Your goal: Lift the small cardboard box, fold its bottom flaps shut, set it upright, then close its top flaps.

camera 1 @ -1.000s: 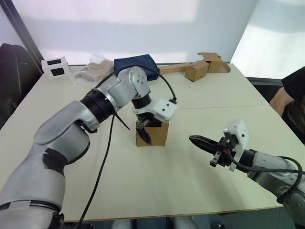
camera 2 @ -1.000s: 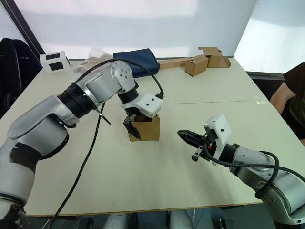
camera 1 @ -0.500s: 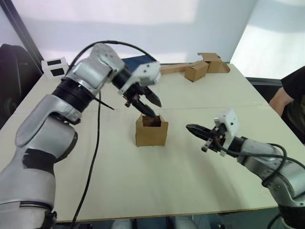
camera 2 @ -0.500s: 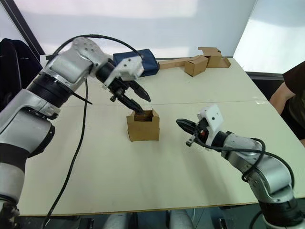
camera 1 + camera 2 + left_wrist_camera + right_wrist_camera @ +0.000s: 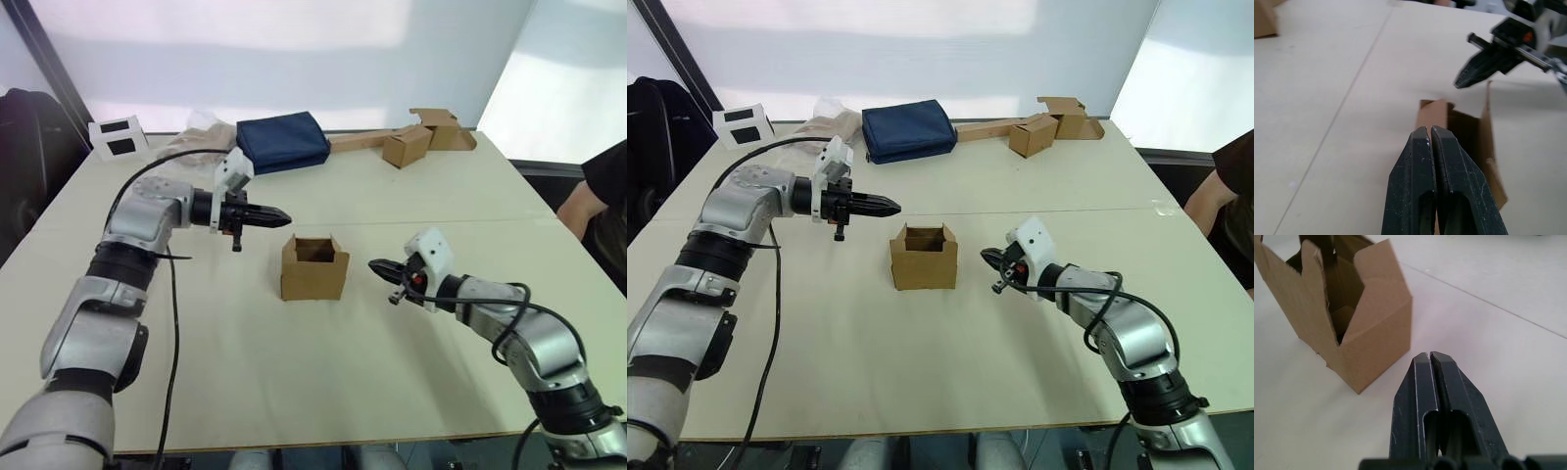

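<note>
- The small cardboard box (image 5: 313, 268) stood upright mid-desk (image 5: 294, 392), its top flaps (image 5: 1382, 265) up.
- Left gripper (image 5: 280, 212) and right gripper (image 5: 376, 264) flanked it, jaws together, empty.
- Closing those flaps looked next; each needed an inward push.

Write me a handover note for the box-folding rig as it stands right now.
Left tool: shut, holding nothing, off the box's left side, apart from it.
Right tool: shut, holding nothing, just off the box's right side, not touching.
Small cardboard box: upright mid-table, free of both tools.
Top flaps: standing open.
Done: box set upright; its underside is hidden.
Left: close the top flaps.
</note>
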